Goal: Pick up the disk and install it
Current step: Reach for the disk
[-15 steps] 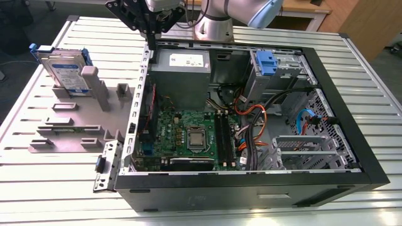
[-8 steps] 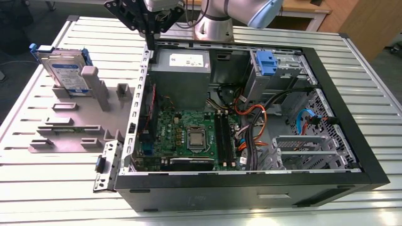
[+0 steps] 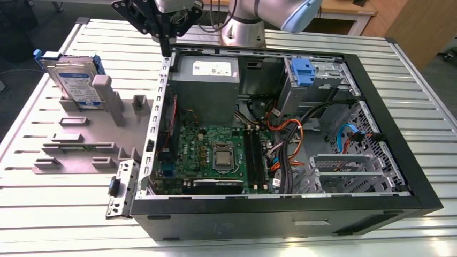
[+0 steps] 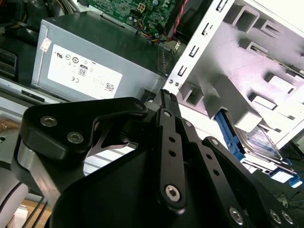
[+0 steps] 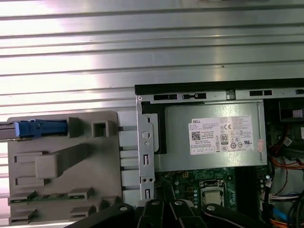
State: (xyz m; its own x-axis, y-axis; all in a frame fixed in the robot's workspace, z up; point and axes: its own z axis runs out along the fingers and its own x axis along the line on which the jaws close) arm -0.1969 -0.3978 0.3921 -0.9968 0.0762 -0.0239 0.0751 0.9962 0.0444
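The disk (image 3: 71, 80) is a silver drive with a blue-and-white label in a blue carrier. It stands on edge in a grey holder (image 3: 78, 134) at the exterior view's left, beside the open computer case (image 3: 418, 160). Both wrist views catch the disk (image 4: 259, 140), seen edge-on as a blue strip (image 5: 40, 129) in the first. My gripper (image 3: 166, 49) hangs above the case's far corner nearest the holder, to the right of the disk and apart from it. Its fingers (image 4: 164, 99) meet at the tips, shut on nothing.
Inside the case sit a grey power supply box (image 3: 205, 75) with a white sticker, a green motherboard (image 3: 214, 155), loose cables (image 3: 286, 128) and a drive bay with a blue latch piece (image 3: 303, 72). The holder has several upright posts (image 3: 107, 99). A slatted metal table (image 3: 57, 214) carries everything.
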